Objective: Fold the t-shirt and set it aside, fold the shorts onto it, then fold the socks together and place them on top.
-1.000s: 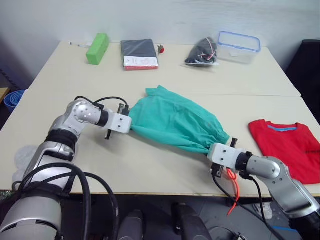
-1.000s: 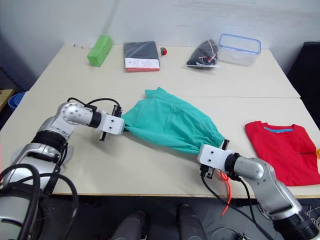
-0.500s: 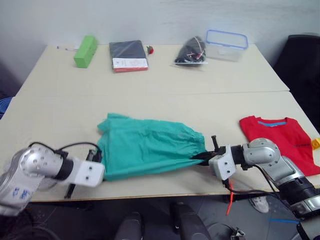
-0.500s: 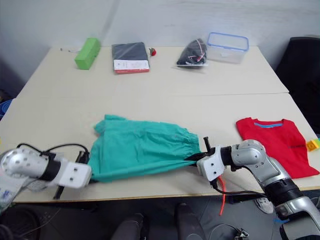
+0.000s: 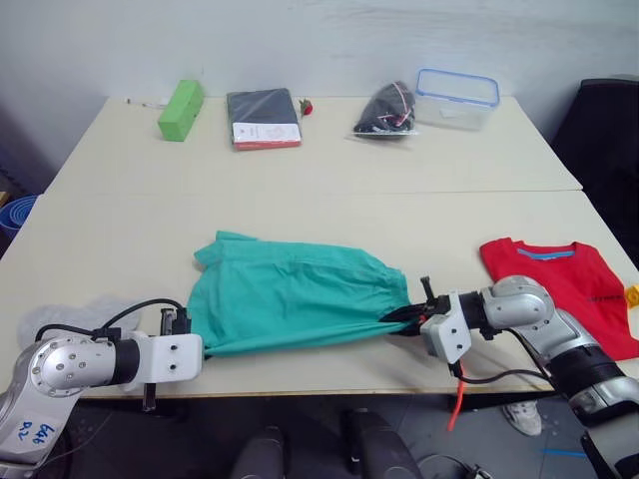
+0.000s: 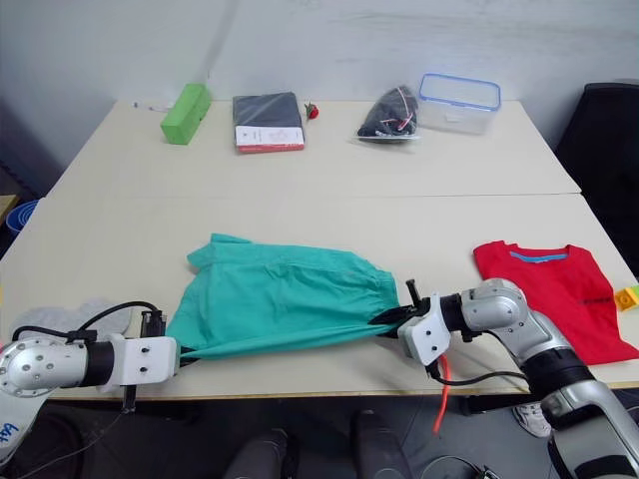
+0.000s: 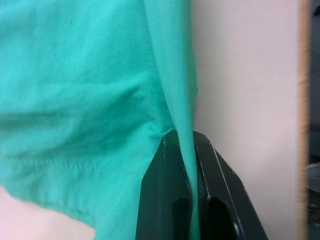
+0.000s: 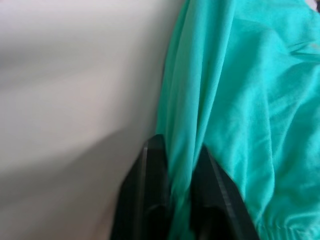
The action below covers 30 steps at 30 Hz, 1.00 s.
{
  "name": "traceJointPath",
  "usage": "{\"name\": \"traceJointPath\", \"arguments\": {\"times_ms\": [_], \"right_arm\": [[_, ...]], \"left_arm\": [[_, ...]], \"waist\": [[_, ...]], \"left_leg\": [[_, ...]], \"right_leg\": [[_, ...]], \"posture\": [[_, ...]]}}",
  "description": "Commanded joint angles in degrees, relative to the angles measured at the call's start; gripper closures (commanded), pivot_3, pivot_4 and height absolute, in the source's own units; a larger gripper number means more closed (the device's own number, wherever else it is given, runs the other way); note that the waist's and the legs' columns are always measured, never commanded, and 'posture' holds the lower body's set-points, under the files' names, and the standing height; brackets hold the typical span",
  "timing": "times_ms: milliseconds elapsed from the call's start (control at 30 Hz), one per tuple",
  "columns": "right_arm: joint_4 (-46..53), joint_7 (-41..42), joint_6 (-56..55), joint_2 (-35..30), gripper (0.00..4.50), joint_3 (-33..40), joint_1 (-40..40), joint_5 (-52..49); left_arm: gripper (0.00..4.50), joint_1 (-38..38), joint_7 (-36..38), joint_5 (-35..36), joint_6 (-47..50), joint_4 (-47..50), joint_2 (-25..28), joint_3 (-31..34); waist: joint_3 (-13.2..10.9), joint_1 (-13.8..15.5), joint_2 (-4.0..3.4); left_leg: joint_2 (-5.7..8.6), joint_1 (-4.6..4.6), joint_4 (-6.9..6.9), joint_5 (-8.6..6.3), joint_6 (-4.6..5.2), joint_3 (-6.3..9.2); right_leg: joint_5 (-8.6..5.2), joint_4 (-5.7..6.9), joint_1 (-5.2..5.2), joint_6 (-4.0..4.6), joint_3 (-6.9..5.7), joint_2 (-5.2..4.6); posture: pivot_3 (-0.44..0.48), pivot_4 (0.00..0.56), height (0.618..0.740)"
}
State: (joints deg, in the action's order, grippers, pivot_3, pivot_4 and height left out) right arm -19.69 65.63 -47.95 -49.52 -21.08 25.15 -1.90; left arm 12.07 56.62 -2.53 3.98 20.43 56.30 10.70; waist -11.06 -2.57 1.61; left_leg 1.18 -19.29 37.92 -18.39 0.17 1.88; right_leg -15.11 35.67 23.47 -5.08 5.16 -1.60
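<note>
The teal shorts [image 5: 295, 299] lie stretched sideways near the table's front edge. My left gripper [image 5: 193, 348] is shut on their lower left corner, and the cloth runs between its black fingers [image 7: 160, 170]. My right gripper [image 5: 411, 317] is shut on the gathered waistband end at the right. The orange drawstring [image 5: 457, 399] hangs below that gripper over the table edge. The red t-shirt [image 5: 579, 294] lies folded flat at the right, apart from the shorts. The light grey socks [image 6: 85, 317] rest by the front left edge, behind my left arm.
Along the back of the table stand a green block [image 5: 181, 97], a dark flat packet [image 5: 265, 105], a black bag [image 5: 384, 108] and a clear blue-rimmed box [image 5: 457, 97]. A small yellow piece [image 5: 632, 294] sits beside the t-shirt. A seam [image 5: 300, 193] crosses the table.
Over the second, my left gripper drew the shorts from mid-table toward the front edge and stretched them level. In the last half second the hold stayed the same; my left arm still moved.
</note>
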Motion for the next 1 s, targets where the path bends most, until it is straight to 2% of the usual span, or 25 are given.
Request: {"name": "traceJointPath", "arguments": {"times_ms": [33, 133, 233, 267, 333, 400, 433, 500, 567, 633, 733, 833, 867, 933, 1000], "right_arm": [[6.59, 0.67, 5.63, -4.15, 2.28, 4.31, -3.49, -4.16], [11.94, -0.06, 11.59, -5.99, 1.22, 7.75, -6.73, -7.71], [19.95, -0.84, 23.45, -7.86, 0.14, 12.55, -10.96, -15.47], [24.65, -1.63, 30.80, -8.97, 0.00, 14.50, -12.66, -20.80], [32.50, -5.11, 44.15, -9.33, 0.00, 17.31, -13.58, -30.03], [37.39, -9.87, 54.42, -7.16, 0.00, 17.44, -11.82, -34.71], [39.01, -12.62, 58.80, -5.25, 0.21, 16.51, -10.31, -35.60], [40.88, -16.43, 65.20, -1.86, 0.64, 15.04, -7.94, -35.88], [40.81, -19.12, 70.12, 1.87, 1.32, 13.00, -5.53, -34.47], [38.20, -22.42, 76.12, 7.21, 2.07, 10.76, -2.50, -34.40], [33.37, -25.14, 79.29, 14.80, 3.17, 7.77, 1.74, -31.24], [30.81, -24.56, 78.73, 18.19, 4.25, 4.19, 4.13, -25.98], [29.70, -24.63, 78.81, 19.00, 4.45, 2.92, 4.86, -24.12], [26.85, -25.21, 77.94, 19.97, 4.45, 0.40, 6.22, -19.21], [21.80, -28.77, 77.00, 21.71, 4.45, 1.00, 7.20, -15.15]], "left_arm": [[3.53, 3.09, 4.66, 7.03, 3.78, -0.19, 0.73, 4.10], [2.58, 6.24, 8.50, 16.31, 10.94, 4.47, 0.25, 8.42], [1.61, 6.25, 10.46, 27.78, 21.72, 9.10, 0.56, 14.30], [1.33, 3.77, 9.77, 32.61, 25.67, 9.55, 0.68, 16.48], [1.33, -5.95, 5.48, 38.95, 32.46, 7.99, 0.88, 16.35], [1.33, -16.50, 0.47, 38.24, 35.75, 5.15, -0.32, 10.81], [1.73, -20.93, -1.72, 35.56, 35.85, 3.33, -1.40, 6.69], [2.24, -26.64, -3.96, 31.39, 35.29, 0.85, -3.01, -0.15], [2.88, -29.44, -4.42, 27.96, 33.46, -1.59, -4.75, -5.91], [3.54, -31.68, -6.78, 21.08, 27.90, -5.86, -7.92, -12.54], [4.50, -33.07, -11.03, 16.34, 24.83, -8.57, -14.08, -17.89], [4.50, -33.68, -13.54, 13.41, 23.17, -10.63, -17.65, -19.59], [4.50, -33.94, -14.24, 12.40, 22.66, -11.43, -18.38, -19.98], [4.50, -34.55, -15.20, 11.37, 23.07, -12.39, -19.44, -20.43], [4.50, -35.04, -15.71, 10.91, 23.09, -13.86, -20.33, -20.22]], "waist": [[0.01, -0.05, 0.01], [0.01, -0.84, 0.01], [-0.02, -0.61, 0.04], [-0.03, -0.57, 0.02], [-0.12, 0.08, -0.12], [-0.11, 0.61, -0.11], [-0.09, 0.66, -0.09], [-0.01, 0.68, -0.13], [0.00, 0.38, -0.15], [0.00, 0.18, -0.14], [0.06, 0.41, -0.06], [0.14, 1.01, -0.03], [0.14, 1.04, -0.03], [0.14, 1.18, -0.02], [0.15, 1.10, -0.01]], "left_leg": [[-0.01, 0.02, 0.00, 0.00, 0.00, 0.00], [-0.14, 0.05, -0.04, -0.05, -0.06, -0.03], [-0.20, 0.03, -0.05, -0.06, -0.06, 0.07], [-0.21, 0.03, -0.03, -0.06, -0.06, 0.14], [-0.20, 0.02, 0.04, -0.06, -0.06, 0.28], [-0.23, -0.01, 0.22, -0.05, -0.07, 0.41], [-0.22, 0.03, 0.22, -0.04, -0.07, 0.44], [-0.21, 0.06, 0.21, -0.03, -0.11, 0.46], [-0.17, 0.04, 0.14, -0.10, -0.28, 0.41], [-0.21, -0.19, 0.11, -0.22, -0.51, 0.39], [-0.20, -0.85, 0.20, -0.23, -0.59, 0.40], [-0.12, -2.24, 0.63, -0.03, -0.93, 0.42], [-0.14, -2.55, 0.86, 0.11, -1.19, 0.44], [-0.11, -3.09, 1.18, 0.13, -1.21, 0.46], [0.02, -3.05, 1.21, 0.10, -0.98, 0.45]], "right_leg": [[0.00, 0.00, -0.02, 0.00, 0.00, 0.00], [-0.08, 0.06, 0.01, 0.13, 0.04, 0.08], [-0.16, 0.19, 0.06, 0.19, -0.03, 0.14], [-0.18, 0.21, 0.06, 0.21, -0.09, 0.16], [-0.23, 0.27, 0.01, 0.21, -0.20, 0.17], [-0.30, 0.33, -0.04, 0.19, -0.38, 0.20], [-0.30, 0.31, -0.10, 0.19, -0.39, 0.23], [-0.30, 0.27, -0.16, 0.17, -0.43, 0.27], [-0.28, 0.31, -0.06, 0.13, -0.38, 0.24], [-0.34, 0.30, 0.20, 0.10, -0.35, 0.24], [-0.35, 0.30, 0.79, 0.08, -0.37, 0.18], [-0.28, 0.92, 2.21, -0.01, -0.36, 0.12], [-0.28, 1.08, 2.49, -0.01, -0.40, 0.13], [-0.28, 1.28, 2.98, -0.01, -0.42, 0.12], [-0.27, 1.19, 2.96, -0.03, -0.41, 0.03]], "posture": [[0.000, 0.150, 0.740], [0.000, 0.150, 0.740], [0.000, 0.150, 0.740], [0.000, 0.150, 0.740], [0.000, 0.150, 0.740], [0.000, 0.150, 0.740], [0.000, 0.150, 0.740], [0.000, 0.150, 0.740], [0.000, 0.150, 0.740], [0.000, 0.150, 0.740], [0.000, 0.150, 0.740], [0.000, 0.150, 0.740], [0.000, 0.150, 0.740], [0.000, 0.150, 0.740], [0.000, 0.150, 0.740]]}}
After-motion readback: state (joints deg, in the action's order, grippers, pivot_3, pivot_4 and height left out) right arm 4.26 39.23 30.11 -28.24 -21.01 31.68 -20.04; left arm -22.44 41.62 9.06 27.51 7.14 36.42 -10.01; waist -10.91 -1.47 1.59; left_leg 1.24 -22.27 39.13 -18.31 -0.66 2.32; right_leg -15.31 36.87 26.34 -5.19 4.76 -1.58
